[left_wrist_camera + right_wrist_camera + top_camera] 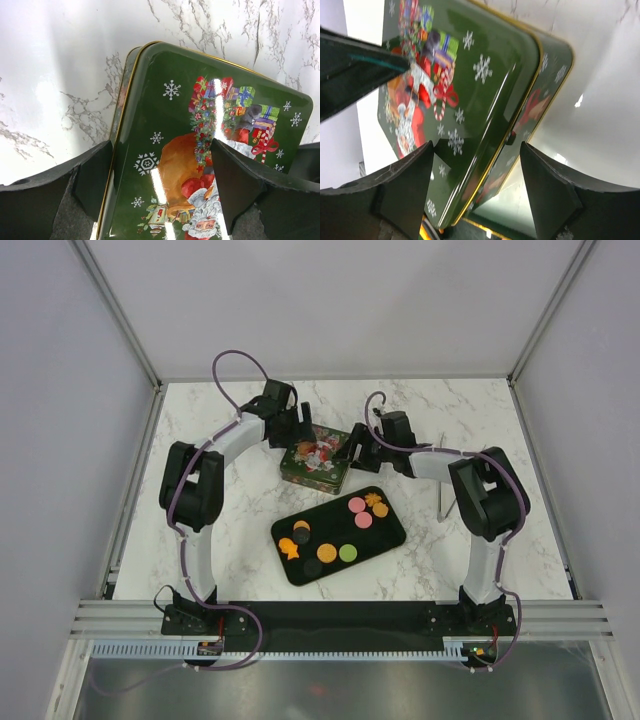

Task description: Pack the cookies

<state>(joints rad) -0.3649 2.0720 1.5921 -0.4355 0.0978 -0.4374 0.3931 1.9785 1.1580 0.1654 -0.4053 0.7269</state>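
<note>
Left pincer (160, 150) stands wide above the green Christmas tin (200, 125), one finger off its edge and the other over the lid. Right pincer (476, 150) is also spread wide, straddling the gold-rimmed edge on the tin's opposite side. The cookies (356, 505) lie nearer the arm bases, on a black tray (335, 527) on the marble desk (420, 570).

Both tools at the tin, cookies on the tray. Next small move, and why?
Likely close the right tool on the edge of the lid that it straddles, then lift. The lid covers the green tin, though it looks offset from the base there. Both tools stand open, the left tool over the opposite edge. The cookies lie unpacked on the black tray.
</note>
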